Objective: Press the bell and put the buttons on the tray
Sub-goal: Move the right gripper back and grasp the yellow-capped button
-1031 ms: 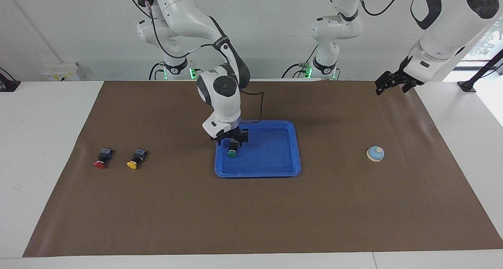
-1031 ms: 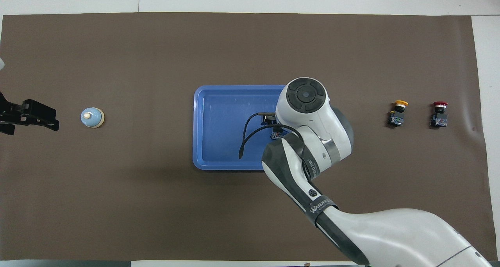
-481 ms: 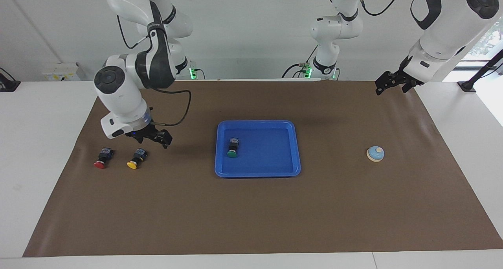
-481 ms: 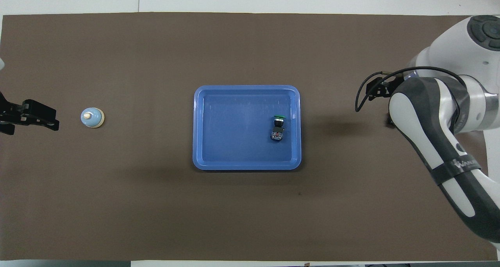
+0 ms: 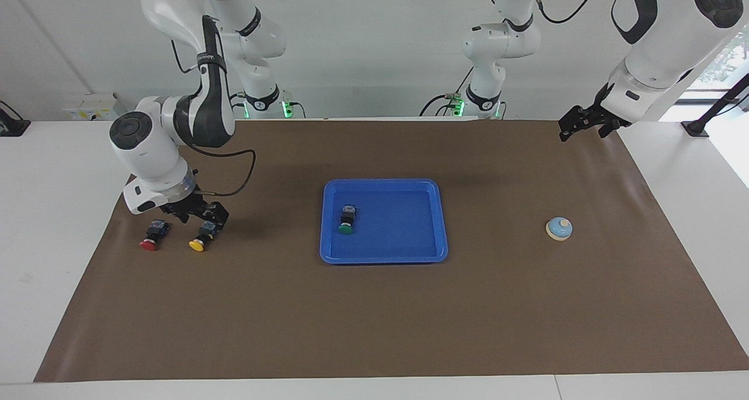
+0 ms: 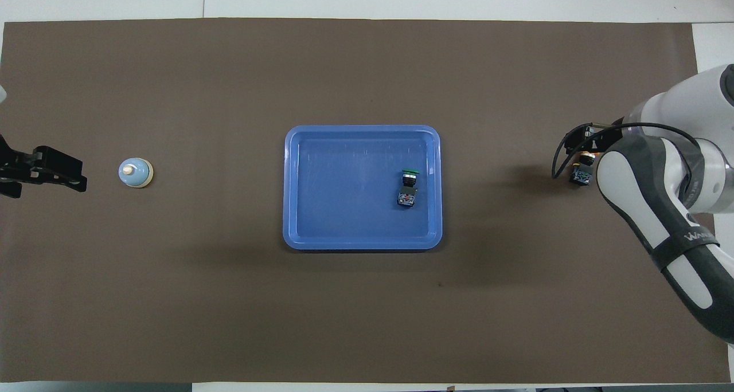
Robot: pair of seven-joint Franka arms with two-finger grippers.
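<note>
The green button [image 5: 346, 220] lies on its side in the blue tray [image 5: 383, 258], toward the right arm's end; it also shows in the overhead view [image 6: 408, 187] in the tray [image 6: 361, 244]. The yellow button [image 5: 202, 236] and the red button [image 5: 151, 236] lie on the brown mat near the right arm's end. My right gripper [image 5: 202, 217] is open and low over the yellow button's black body [image 6: 580, 176]. The arm hides the red button in the overhead view. The bell [image 5: 559, 228] stands toward the left arm's end. My left gripper [image 5: 570, 130] is open and waits raised beside the bell [image 6: 136, 172].
A brown mat [image 5: 374, 330] covers the table. White table surface [image 5: 58, 172] shows past the mat's ends. The right arm's cable loops above the mat near the yellow button.
My right gripper let go of the green button in the tray, swung to the right arm's end of the table and came down over the yellow button. The left arm has not moved.
</note>
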